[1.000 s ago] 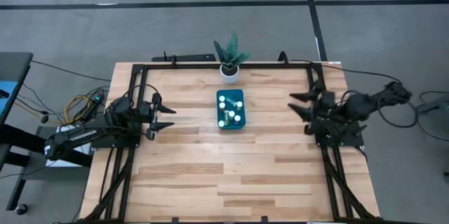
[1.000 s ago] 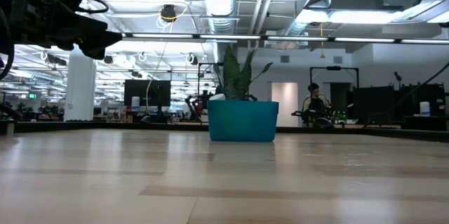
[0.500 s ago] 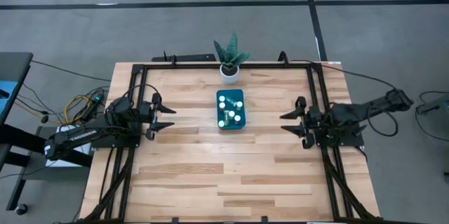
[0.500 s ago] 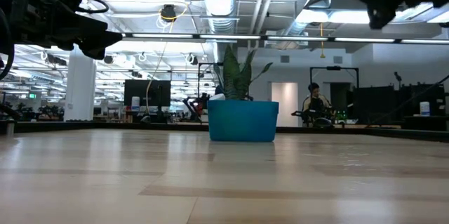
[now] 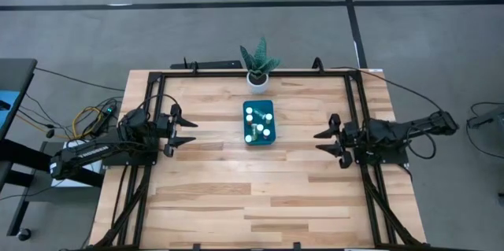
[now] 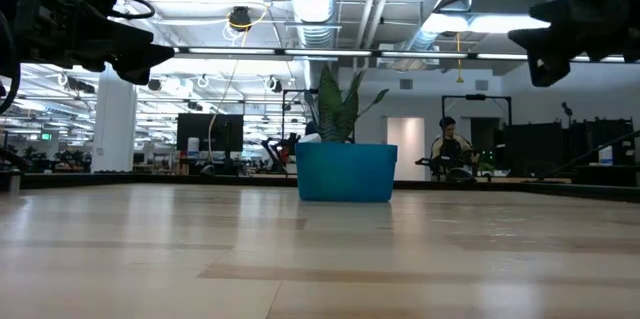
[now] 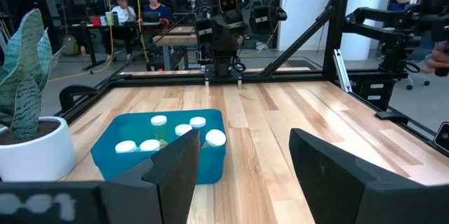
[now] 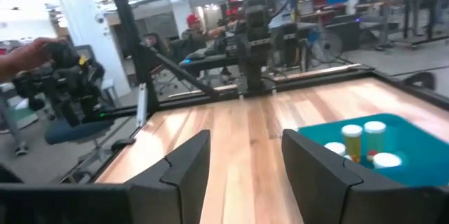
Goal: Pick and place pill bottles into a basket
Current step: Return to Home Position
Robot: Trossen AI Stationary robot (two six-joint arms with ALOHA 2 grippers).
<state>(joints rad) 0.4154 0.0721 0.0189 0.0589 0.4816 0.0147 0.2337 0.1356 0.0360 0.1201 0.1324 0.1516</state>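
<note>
The teal-blue basket [image 5: 259,123] stands on the table's middle, toward the far side, with several white-topped pill bottles [image 5: 256,121] standing inside it. The basket also shows in the low view [image 6: 346,172], the left wrist view [image 7: 133,150] and the right wrist view [image 8: 393,147]. My left gripper [image 5: 187,130] is open and empty at the table's left edge, above the table. My right gripper [image 5: 321,142] is open and empty at the table's right side, above the table.
A white pot with a green spiky plant [image 5: 258,66] stands at the table's far edge, just behind the basket. A black frame [image 5: 236,72] runs around the table. People show in the room beyond the table [image 7: 137,10].
My right gripper has moved toward the table's near edge and a little toward the left, away from the far right corner, and has come lower. It has stayed open. The basket and bottles have kept still.
</note>
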